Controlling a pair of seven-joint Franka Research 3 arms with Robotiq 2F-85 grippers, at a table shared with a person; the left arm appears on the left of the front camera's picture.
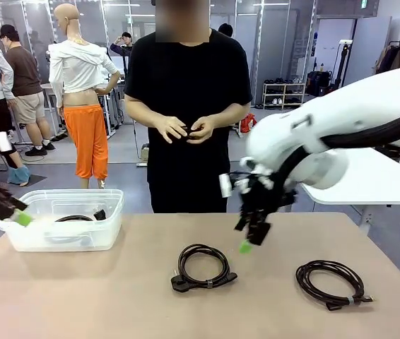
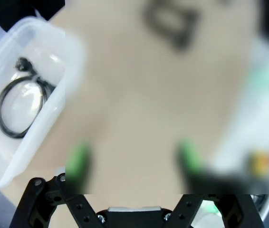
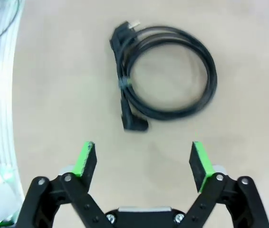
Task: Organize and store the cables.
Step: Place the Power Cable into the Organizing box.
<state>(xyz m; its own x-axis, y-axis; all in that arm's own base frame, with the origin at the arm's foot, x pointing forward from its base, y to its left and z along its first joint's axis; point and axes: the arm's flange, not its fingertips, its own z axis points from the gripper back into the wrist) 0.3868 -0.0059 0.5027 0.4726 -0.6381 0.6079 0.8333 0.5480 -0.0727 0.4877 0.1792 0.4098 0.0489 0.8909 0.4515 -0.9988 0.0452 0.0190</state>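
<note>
Coiled cable (image 3: pixel 125 83) just ahead of right end effector (image 3: pixel 142 148)

Chunky glossy white shell on the right arm (image 1: pixel 341 120), with a thick black hose (image 1: pixel 391 131) running along it and a small white block (image 1: pixel 226 185) near the wrist. All black linkage bars on the right gripper (image 3: pixel 142 161), small silver screws (image 3: pixel 67 178) at the pivots, flat bright green pads (image 3: pixel 86 159) on the fingers. Same black-and-green look on the left gripper (image 2: pixel 134 161). Then the person: plain black short-sleeved T-shirt (image 1: pixel 186 92), black trousers (image 1: pixel 186 194).
</note>
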